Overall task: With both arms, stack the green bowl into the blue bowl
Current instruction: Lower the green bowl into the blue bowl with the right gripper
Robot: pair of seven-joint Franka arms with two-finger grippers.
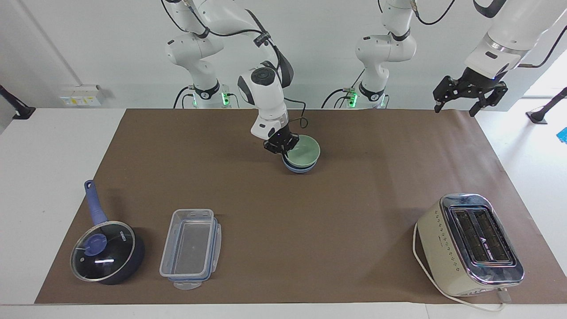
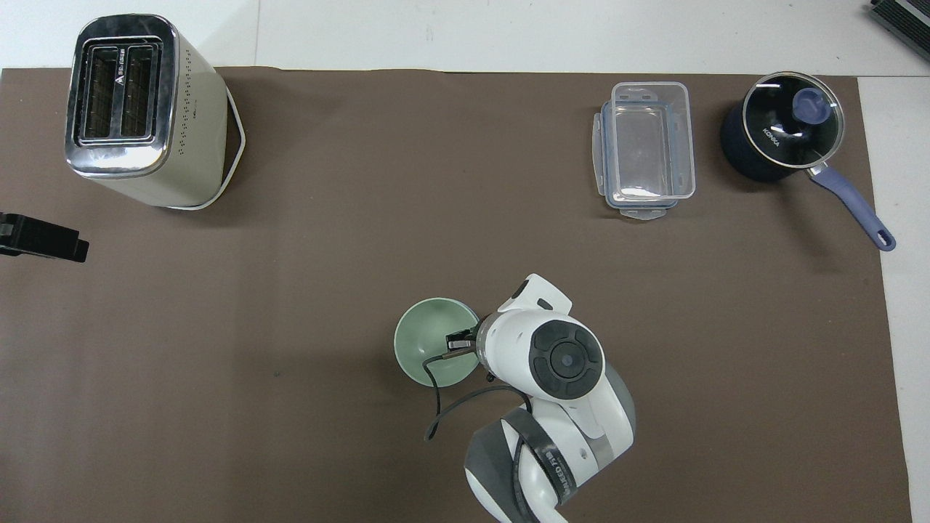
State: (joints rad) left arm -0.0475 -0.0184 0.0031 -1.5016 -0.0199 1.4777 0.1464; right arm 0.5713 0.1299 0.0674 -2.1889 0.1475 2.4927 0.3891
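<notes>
- A cream toaster [image 1: 470, 246] with a chrome top and two slots stands upright at the left arm's end of the table, about 4 o'clock in the facing view – a white cord [image 1: 415, 248] loops round its base.
- A clear plastic container [image 1: 190, 248], its lid on and with nothing in it, sits at about 7 o'clock in the facing view, at the edge farthest from the robots.
- A dark blue saucepan [image 1: 108, 252] lies just beside the container, toward the right arm's end – its glass lid [image 1: 103, 251] is on, and its blue handle [image 1: 95, 202] points to about 11 o'clock in the facing view.
- All three rest on a brown mat [image 1: 310, 221] over a white table [image 1: 48, 177].
</notes>
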